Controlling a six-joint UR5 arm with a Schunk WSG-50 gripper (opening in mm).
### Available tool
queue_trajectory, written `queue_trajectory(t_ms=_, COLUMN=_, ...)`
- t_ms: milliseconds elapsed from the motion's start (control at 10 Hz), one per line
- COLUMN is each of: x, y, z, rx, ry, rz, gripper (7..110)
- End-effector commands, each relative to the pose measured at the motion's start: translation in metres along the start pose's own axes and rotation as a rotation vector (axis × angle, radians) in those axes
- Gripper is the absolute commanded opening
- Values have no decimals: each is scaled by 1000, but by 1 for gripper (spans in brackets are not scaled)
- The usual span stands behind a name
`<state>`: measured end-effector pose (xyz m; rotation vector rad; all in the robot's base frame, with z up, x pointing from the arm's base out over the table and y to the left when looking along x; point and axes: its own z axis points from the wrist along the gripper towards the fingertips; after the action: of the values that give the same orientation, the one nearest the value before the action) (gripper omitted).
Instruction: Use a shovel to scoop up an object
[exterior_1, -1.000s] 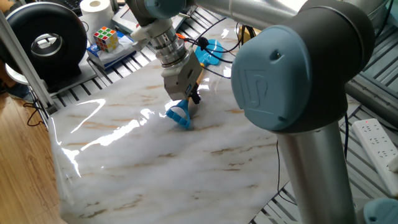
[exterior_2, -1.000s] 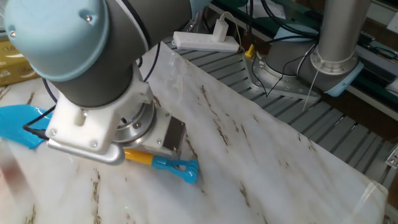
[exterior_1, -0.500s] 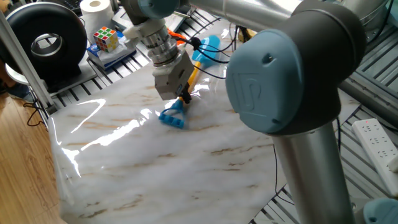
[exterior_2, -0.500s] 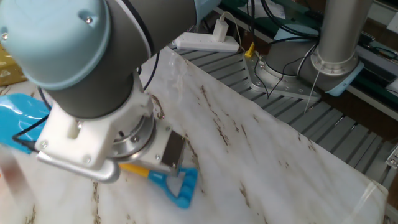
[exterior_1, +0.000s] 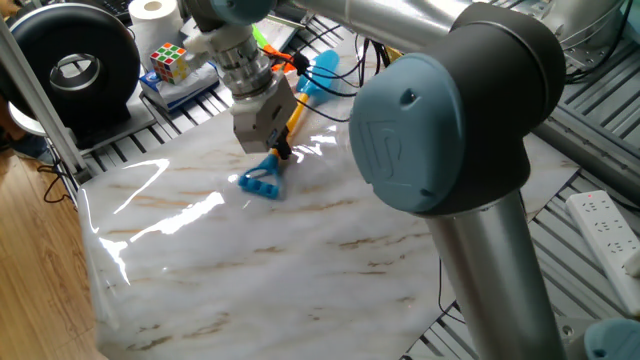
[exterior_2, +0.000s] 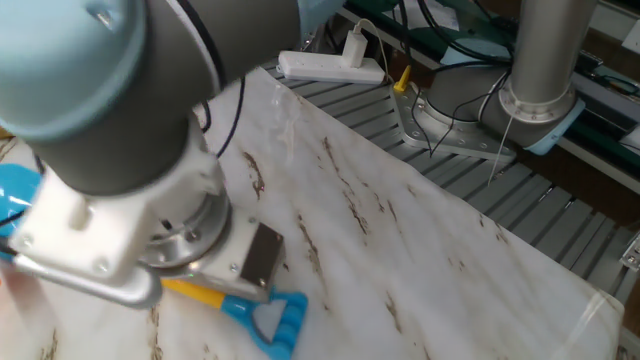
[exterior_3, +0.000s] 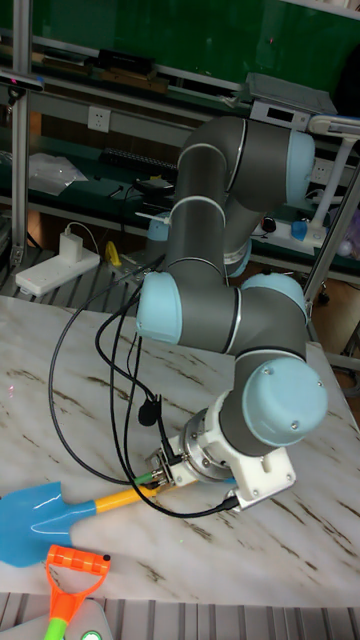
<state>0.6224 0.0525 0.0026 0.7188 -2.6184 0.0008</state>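
The shovel (exterior_1: 297, 108) has a light-blue blade, an orange-yellow shaft and a blue loop end (exterior_1: 260, 182) that lies low over the marble tabletop (exterior_1: 250, 265). My gripper (exterior_1: 280, 145) is shut on the shaft just above the loop. The other fixed view shows the gripper (exterior_2: 235, 285) on the yellow shaft (exterior_2: 195, 292), with the loop (exterior_2: 270, 318) in front of it. In the tall fixed view the shovel's blade (exterior_3: 35, 520) rests flat at the left and the gripper (exterior_3: 160, 478) holds the shaft. The object is visible in every view.
A green-shafted toy tool with an orange handle (exterior_3: 75, 578) lies near the blade. A puzzle cube (exterior_1: 170, 62), a paper roll (exterior_1: 155, 12) and a black round device (exterior_1: 75, 65) stand at the back left. A power strip (exterior_2: 330, 68) lies beyond the table edge.
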Motion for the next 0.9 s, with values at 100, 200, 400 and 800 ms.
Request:
queue_trajectory(t_ms=100, x=-6, y=-19, z=-28, rx=-29, ry=-90, rz=-11, gripper=7)
queue_trajectory(t_ms=200, x=-9, y=-26, z=-32, rx=-36, ry=-103, rz=-11, gripper=7)
queue_trajectory(t_ms=400, x=-22, y=-36, z=-26, rx=-16, ry=-125, rz=13, gripper=7)
queue_trajectory(t_ms=800, x=1, y=-34, z=-54, rx=-29, ry=-91, rz=-25, gripper=7)
